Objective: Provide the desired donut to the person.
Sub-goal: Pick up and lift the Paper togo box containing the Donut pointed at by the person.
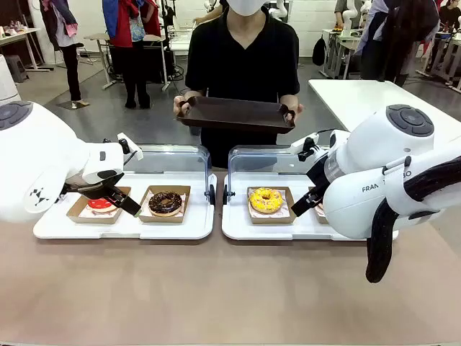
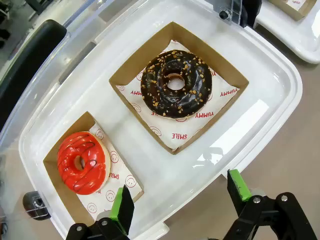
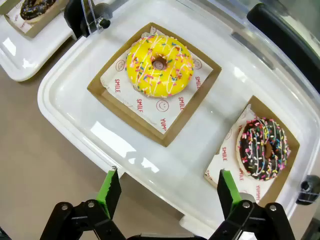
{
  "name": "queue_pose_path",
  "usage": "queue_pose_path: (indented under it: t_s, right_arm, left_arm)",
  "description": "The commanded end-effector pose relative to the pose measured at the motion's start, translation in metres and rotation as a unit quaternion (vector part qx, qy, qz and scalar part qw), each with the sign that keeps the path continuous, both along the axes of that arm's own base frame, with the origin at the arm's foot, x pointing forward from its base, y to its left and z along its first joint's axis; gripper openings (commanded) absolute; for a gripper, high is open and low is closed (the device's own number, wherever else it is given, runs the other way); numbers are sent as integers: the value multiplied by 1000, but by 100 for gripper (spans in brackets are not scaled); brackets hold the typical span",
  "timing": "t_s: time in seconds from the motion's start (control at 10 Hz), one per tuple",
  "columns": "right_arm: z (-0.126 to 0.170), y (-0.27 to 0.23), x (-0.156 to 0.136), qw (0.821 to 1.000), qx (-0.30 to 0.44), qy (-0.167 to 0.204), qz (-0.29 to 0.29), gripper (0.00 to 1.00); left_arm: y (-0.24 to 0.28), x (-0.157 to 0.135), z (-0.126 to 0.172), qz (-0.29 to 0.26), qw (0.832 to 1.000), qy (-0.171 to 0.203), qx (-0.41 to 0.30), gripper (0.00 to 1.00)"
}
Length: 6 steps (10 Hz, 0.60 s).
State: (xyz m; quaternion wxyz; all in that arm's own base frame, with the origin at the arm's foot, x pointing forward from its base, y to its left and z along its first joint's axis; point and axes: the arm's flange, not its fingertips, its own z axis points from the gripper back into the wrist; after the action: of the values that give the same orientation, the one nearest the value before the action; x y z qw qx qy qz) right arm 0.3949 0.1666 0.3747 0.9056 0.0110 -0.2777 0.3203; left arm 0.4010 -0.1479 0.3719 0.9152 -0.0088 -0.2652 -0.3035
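four boxed donuts [image 1: 165, 202] on two white trays [image 1: 122, 229]

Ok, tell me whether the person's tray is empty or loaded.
Empty: the dark tray the person holds shows a bare top, nothing on it.

From the front, the right arm [image 1: 374, 194] blocks the right tray's [image 1: 238, 228] 3 o'clock end, so the box [image 1: 318, 210] there shows as a sliver. The left gripper [image 1: 124, 202] covers part of the red donut [image 1: 98, 204]. The person's [image 1: 241, 65] head runs off the top edge. In the right wrist view, a chocolate donut [image 3: 35, 7] at 11 o'clock is cut by the edge.
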Motion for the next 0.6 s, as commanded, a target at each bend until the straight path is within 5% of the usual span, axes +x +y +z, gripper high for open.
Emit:
queue_pose_path:
  t_s: [0.0,0.5]
  right_arm:
    - [0,0,0,1000,0,0,0,100]
    - [0,0,0,1000,0,0,0,100]
  left_arm:
    - [0,3,0,0,1000,0,0,100]
    - [0,3,0,0,1000,0,0,100]
